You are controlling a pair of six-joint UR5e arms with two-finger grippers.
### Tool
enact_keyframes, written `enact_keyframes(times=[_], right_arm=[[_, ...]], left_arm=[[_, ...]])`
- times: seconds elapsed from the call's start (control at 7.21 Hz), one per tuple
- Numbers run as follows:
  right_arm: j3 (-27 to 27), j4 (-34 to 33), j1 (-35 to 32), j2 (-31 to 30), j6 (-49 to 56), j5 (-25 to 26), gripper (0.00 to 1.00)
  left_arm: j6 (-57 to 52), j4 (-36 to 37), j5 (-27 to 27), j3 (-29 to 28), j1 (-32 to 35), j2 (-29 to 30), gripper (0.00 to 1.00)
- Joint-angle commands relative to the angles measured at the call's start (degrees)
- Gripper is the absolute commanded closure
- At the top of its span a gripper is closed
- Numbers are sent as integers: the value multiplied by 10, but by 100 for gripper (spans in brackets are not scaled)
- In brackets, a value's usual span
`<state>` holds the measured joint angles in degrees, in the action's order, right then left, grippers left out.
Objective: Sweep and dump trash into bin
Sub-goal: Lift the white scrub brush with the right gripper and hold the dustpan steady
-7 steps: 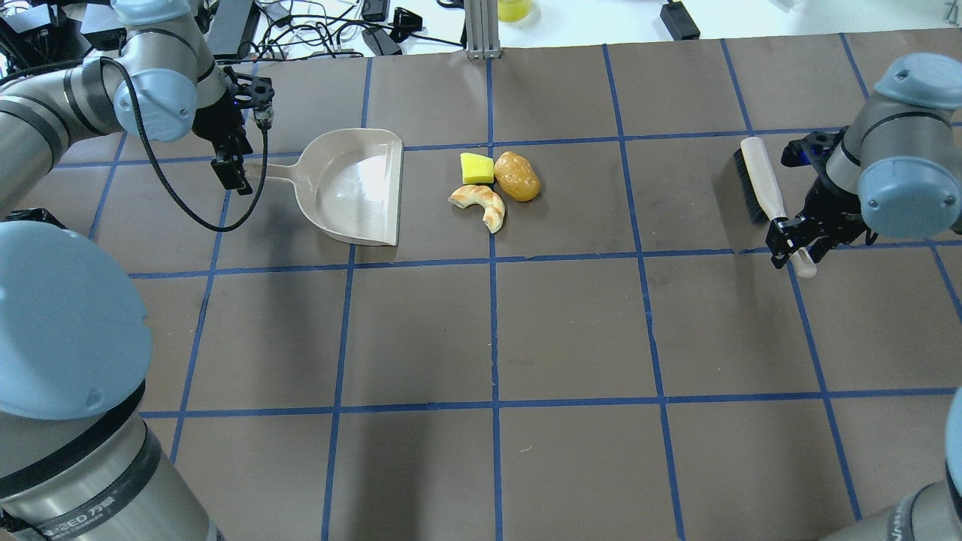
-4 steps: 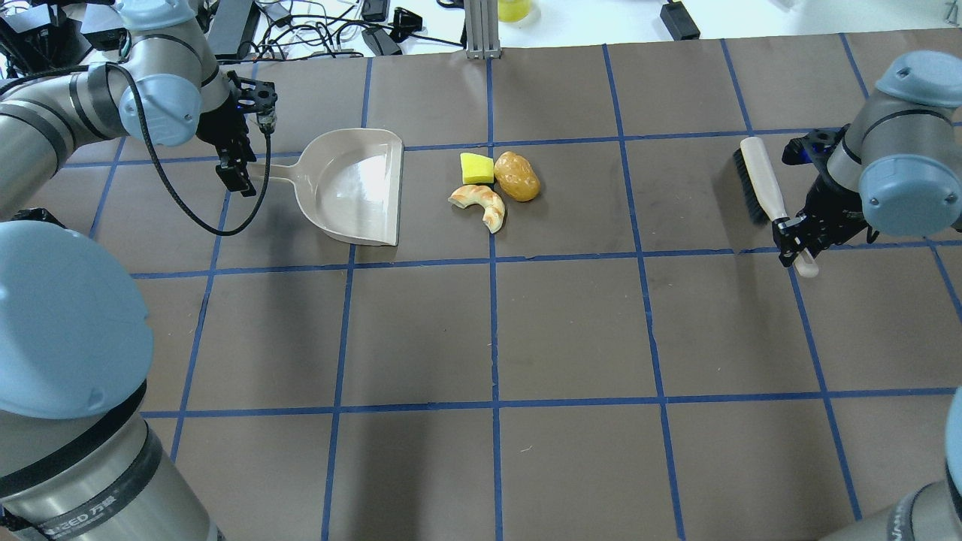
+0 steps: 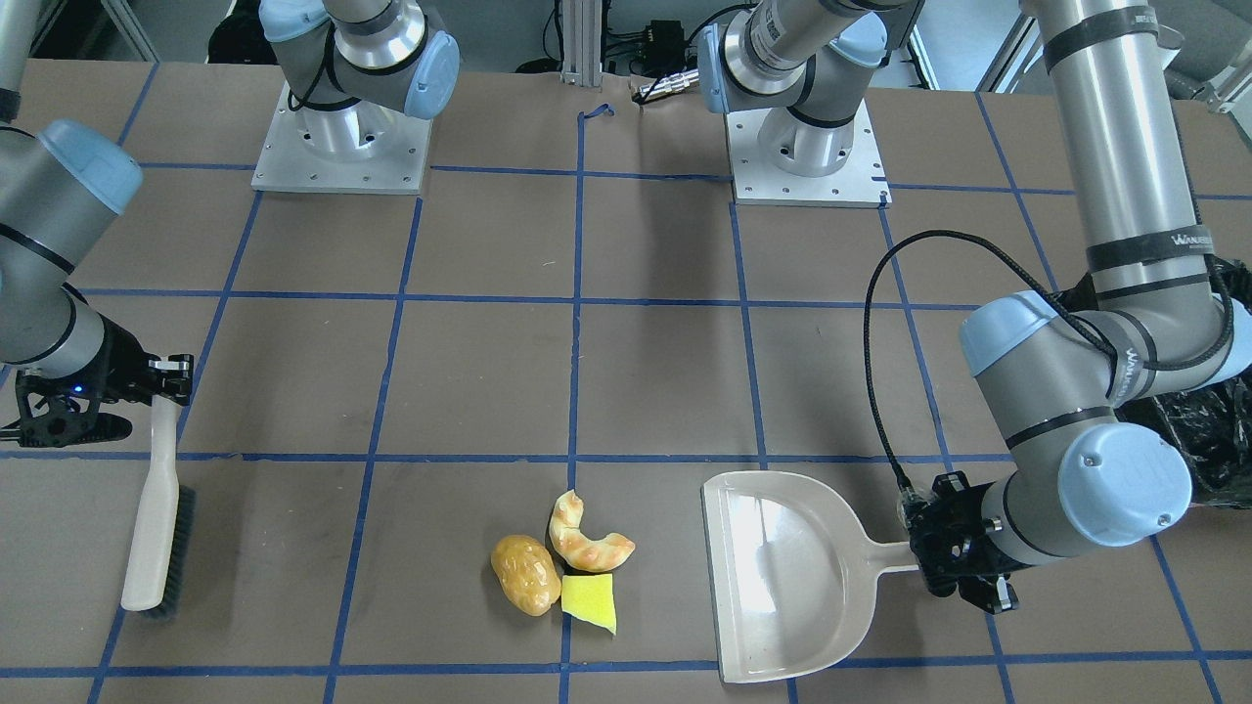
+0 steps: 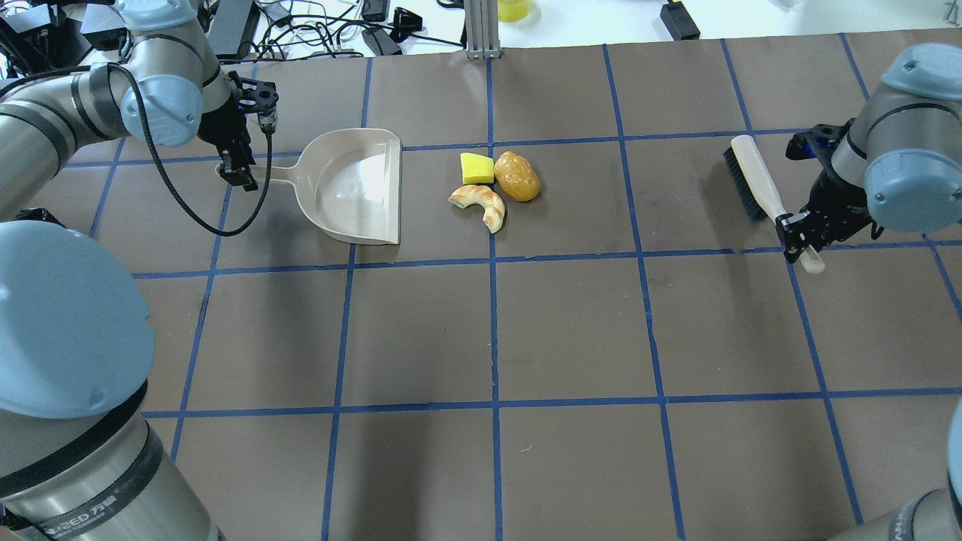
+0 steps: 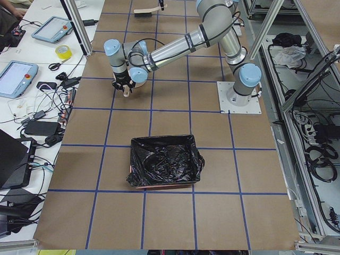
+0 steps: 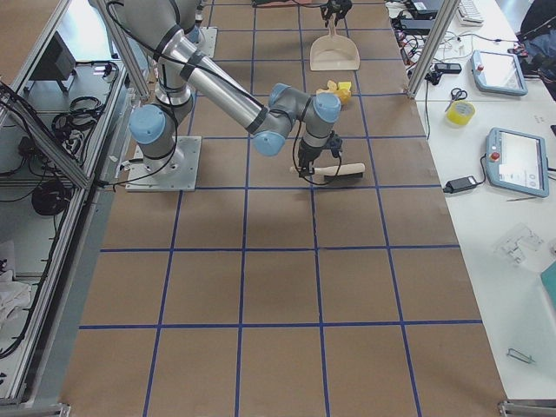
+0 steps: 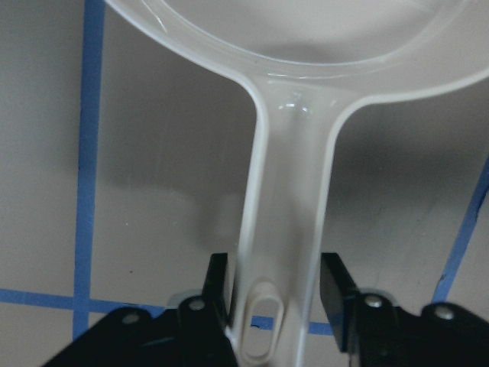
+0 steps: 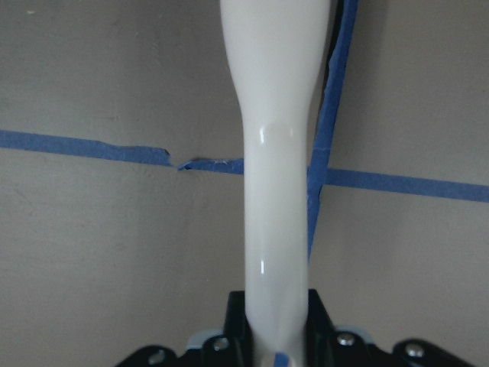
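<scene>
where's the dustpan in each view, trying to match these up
exterior front-facing: dustpan at lower right.
overhead exterior: upper left.
exterior left: only the handle tip shows, at the near arm's gripper.
exterior right: top centre, small.
left wrist-mounted: its handle runs up the middle.
right wrist-mounted: not in it; only the brush handle.
Shared landmark: the left gripper closing on its handle, with the trash off its open mouth.

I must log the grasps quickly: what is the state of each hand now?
Left hand: still closing on the handle of the beige plastic dustpan.
Right hand: closed on the handle of the white brush with dark bristles.
</scene>
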<state>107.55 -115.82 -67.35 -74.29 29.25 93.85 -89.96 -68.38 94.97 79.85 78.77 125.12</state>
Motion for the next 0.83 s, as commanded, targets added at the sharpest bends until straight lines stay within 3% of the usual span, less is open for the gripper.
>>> enact_keyframes(times=[0.0,0.14,0.28,0.69], right_arm=[[-4,53,-27,-47,-59,-7,100],[-26,86,-67,-52,-94,-3,100],[-63,126,-116,-45,-168,-2,100],[-126,163,-256,-5,-334,26,100]], left_arm=[[-5,0,0,-3,1,0,81],[-7,0,0,-7,4,0,90],[-7,0,0,-8,8,0,91],[-1,1,6,-14,24,0,91]])
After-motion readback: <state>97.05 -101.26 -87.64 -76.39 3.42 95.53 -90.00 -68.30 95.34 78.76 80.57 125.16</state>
